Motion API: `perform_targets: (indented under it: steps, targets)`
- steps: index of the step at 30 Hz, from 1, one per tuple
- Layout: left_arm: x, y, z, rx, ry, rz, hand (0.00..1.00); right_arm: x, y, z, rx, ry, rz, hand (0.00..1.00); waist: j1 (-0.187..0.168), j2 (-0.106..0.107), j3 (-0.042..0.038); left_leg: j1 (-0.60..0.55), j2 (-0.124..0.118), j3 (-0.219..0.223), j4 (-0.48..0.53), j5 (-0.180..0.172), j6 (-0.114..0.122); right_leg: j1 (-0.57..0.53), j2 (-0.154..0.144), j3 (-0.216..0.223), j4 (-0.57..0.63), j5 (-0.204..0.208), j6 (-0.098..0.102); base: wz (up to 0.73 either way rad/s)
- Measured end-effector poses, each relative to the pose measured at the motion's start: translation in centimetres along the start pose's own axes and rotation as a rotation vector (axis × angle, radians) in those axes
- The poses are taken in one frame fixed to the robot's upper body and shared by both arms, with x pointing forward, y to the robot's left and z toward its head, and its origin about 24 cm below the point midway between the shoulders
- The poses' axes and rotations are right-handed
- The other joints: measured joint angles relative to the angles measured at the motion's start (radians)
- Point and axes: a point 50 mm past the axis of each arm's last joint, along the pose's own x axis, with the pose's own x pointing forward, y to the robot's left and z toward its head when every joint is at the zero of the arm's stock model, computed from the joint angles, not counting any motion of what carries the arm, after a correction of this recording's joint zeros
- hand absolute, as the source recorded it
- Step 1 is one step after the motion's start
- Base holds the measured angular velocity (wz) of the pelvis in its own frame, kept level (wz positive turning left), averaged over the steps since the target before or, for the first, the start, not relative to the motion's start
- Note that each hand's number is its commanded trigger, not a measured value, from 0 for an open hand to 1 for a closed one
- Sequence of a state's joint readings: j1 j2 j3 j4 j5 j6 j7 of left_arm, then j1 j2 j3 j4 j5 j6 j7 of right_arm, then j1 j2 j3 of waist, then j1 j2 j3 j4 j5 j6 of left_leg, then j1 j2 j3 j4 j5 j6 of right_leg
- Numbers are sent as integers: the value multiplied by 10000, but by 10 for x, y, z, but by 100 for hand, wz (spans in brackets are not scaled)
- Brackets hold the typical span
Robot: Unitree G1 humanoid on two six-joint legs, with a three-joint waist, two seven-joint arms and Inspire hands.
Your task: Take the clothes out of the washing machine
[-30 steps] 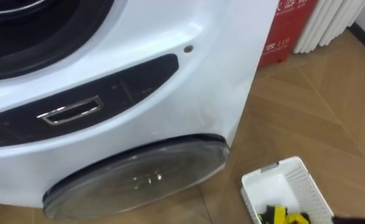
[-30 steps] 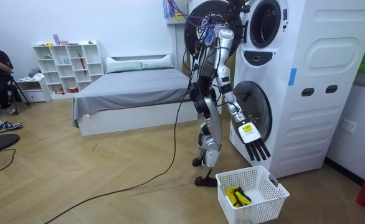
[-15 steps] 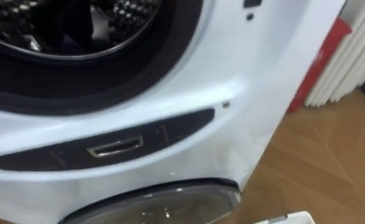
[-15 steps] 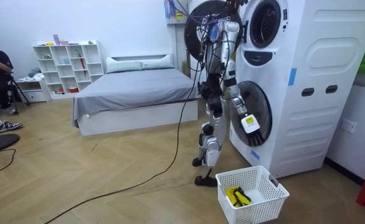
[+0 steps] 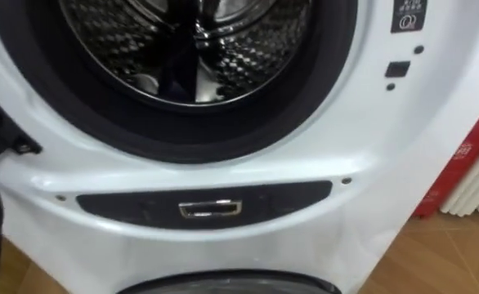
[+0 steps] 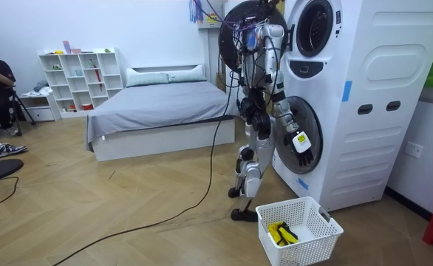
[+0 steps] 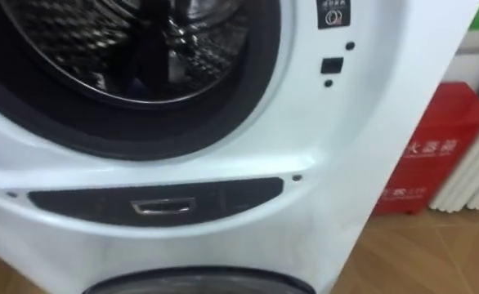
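I count one washing machine (image 6: 379, 111), one open drum (image 5: 182, 49), one white basket (image 6: 309, 238); right hand (image 6: 299, 142) hangs, grip open.

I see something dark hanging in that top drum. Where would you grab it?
Likely the lower end of the dark cloth, coming straight in from the front through the round door seal. It seems to hang as a narrow upright strip in the drum, with bare metal on both sides.

Home bedroom: bed (image 6: 157, 107), white shelf (image 6: 80, 74), stacked washing machine (image 6: 349, 96).
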State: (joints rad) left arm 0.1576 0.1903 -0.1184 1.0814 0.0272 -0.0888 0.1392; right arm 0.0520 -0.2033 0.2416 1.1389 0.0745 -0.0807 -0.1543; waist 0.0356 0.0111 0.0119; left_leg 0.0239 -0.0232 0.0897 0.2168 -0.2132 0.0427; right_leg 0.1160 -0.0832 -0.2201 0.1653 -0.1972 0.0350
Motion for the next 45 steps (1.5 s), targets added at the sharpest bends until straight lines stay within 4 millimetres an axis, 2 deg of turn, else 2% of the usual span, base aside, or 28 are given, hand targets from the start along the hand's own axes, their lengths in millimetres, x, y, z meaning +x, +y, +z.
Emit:
perform_targets:
  steps: [3,7,10,12,13,14,15,16,18,20,21,22,23,24,25,26,28,30,31,32,33,35,36,37,39,40,42,45]
  targets:
    - [-4,4,-15,444,526,153,0,-2,3,-8,-51,326,190,0,36,5,3,-94,53,-146,177,-75,-45,54,59,-32,21,-10,8,8]
    - [-10,4,-35,1382,1286,156,0,-4,5,-16,100,651,550,0,-61,74,-37,-702,268,-497,1370,-562,-154,21,327,-28,122,-162,-97,9]
    - [-15,1,-49,1594,1800,-5,0,-4,3,-20,269,887,593,0,-26,91,-44,-1142,442,-929,2247,-646,-263,-321,547,-51,729,-389,-401,24]
    - [-10,0,-35,1723,1477,-71,0,-4,-2,-21,344,926,429,0,61,-37,-169,-1980,517,-1336,2920,-513,-514,-1007,712,-111,1135,-513,-643,41]
    - [-9,0,-30,1629,1328,-60,0,-4,-4,-22,314,962,365,0,155,-34,-172,-2237,608,-1319,3285,-510,-541,-1220,691,-183,1319,-520,-738,-13]
    - [-9,-2,-30,1474,1347,-127,0,-1,-10,-14,222,798,195,0,370,56,-65,-2786,879,-1125,5209,-609,-517,-1457,725,-285,1802,-618,-972,-55]
    - [-13,-4,-41,1495,1731,-325,0,0,-12,-11,152,771,149,0,408,156,-78,-2863,1211,-1006,7451,-500,-548,-1482,904,-293,2168,-739,-1153,-60]
    - [-15,-5,-45,1502,1895,-387,0,0,-12,-10,120,755,142,0,358,249,-97,-2722,1339,-924,8342,-424,-555,-1480,977,-245,2309,-787,-1220,-24]
    - [-11,-2,-36,1477,1658,-331,0,1,-12,-8,168,745,152,0,3,186,-64,-1800,1666,-969,9436,300,-588,-1788,987,-420,2731,-855,-1352,21]
    - [-6,0,-19,1440,1135,-228,0,1,-16,-8,354,784,7,0,-40,150,-89,-880,2040,-1067,8680,792,-912,-2271,881,-466,3130,-787,-1331,16]
    - [-3,1,-6,1447,712,-135,0,1,-19,-6,318,686,-73,0,-72,230,12,-265,2258,-1191,7674,935,-1144,-2668,812,-583,3454,-769,-1300,14]
    - [-2,1,-1,1461,576,-99,0,2,-20,-5,272,642,-109,0,-53,286,43,29,2344,-1243,7009,964,-1191,-2918,794,-583,3667,-755,-1279,11]
    - [2,4,14,1471,102,44,0,3,-20,0,222,506,-101,0,-60,357,89,368,2306,-1213,6096,-58,-1471,-3443,627,-571,4143,-715,-1220,18]
    - [3,6,24,1464,-210,106,0,3,-17,2,298,428,-5,0,-169,207,62,411,2124,-1170,5309,-545,-1574,-3782,352,-584,4269,-541,-1115,29]
    - [4,6,29,1424,-381,117,0,3,-17,4,295,381,16,0,-253,124,4,442,2008,-1169,4880,-735,-1641,-3927,265,-570,4188,-344,-1093,52]
    - [5,3,42,1459,-756,59,0,5,-22,11,218,170,-66,0,-332,255,-26,572,2037,-1218,4129,-1206,-1674,-4140,220,-550,3838,129,-1054,31]
    - [7,-1,58,1515,-1261,-61,0,8,-27,25,4,-227,-172,0,-302,446,58,736,2150,-1226,3102,-2036,-1742,-4514,217,-549,3495,621,-992,6]
    - [10,-2,79,1300,-1791,-121,0,11,-26,49,17,-815,-119,0,-335,573,88,497,1892,-1069,2304,-2918,-1244,-5173,-13,-524,3497,1285,-766,4]
    - [10,-2,83,1334,-1840,-147,0,12,-25,51,45,-850,-80,0,-323,502,85,366,1713,-999,2319,-3003,-1087,-5242,-151,-476,3429,1474,-689,5]
    - [12,-5,84,1374,-1777,-240,0,12,-21,52,53,-854,45,0,-250,345,75,97,1370,-665,2600,-2892,-862,-5195,-359,-235,2999,2052,-492,-9]
    - [12,-7,80,1120,-1671,-336,0,12,-19,55,-58,-967,147,0,-264,266,2,-129,1089,-308,2806,-2772,-638,-5073,-433,-94,2319,2779,-312,-20]
    - [11,-7,67,1030,-1301,-376,0,11,-15,56,-176,-1076,270,0,-329,143,8,-358,755,197,2986,-2586,-261,-4917,-718,174,1671,3637,-84,-13]
    - [10,-10,55,865,-873,-501,0,10,-14,49,-211,-859,281,0,-558,336,70,-463,769,270,3237,-2647,-3,-4895,-786,224,2703,3160,-29,18]
    - [9,-11,49,831,-664,-552,0,10,-14,45,-197,-719,276,0,-677,323,75,-489,774,213,3272,-2598,39,-4893,-844,247,3457,2704,-27,48]
    - [8,-12,40,509,-411,-593,0,9,-16,44,-15,-752,210,0,-806,270,72,-579,819,659,3196,-2273,22,-4725,-1026,389,6124,1224,-18,48]
    - [8,-12,40,516,-415,-586,0,9,-17,45,-12,-793,204,0,-796,267,52,-593,820,795,3146,-2165,4,-4551,-1033,436,6525,919,-11,52]
    - [6,-11,31,400,-301,-523,0,8,-14,38,211,-679,339,0,-737,-78,45,-381,822,1410,2735,-1712,-43,-3375,-1079,275,6616,-284,-33,52]
    - [2,-7,14,-85,62,-364,0,8,-10,40,185,-773,517,0,-218,-121,-56,-286,799,1733,2442,-1498,-252,-2492,-794,105,4513,-850,99,-19]
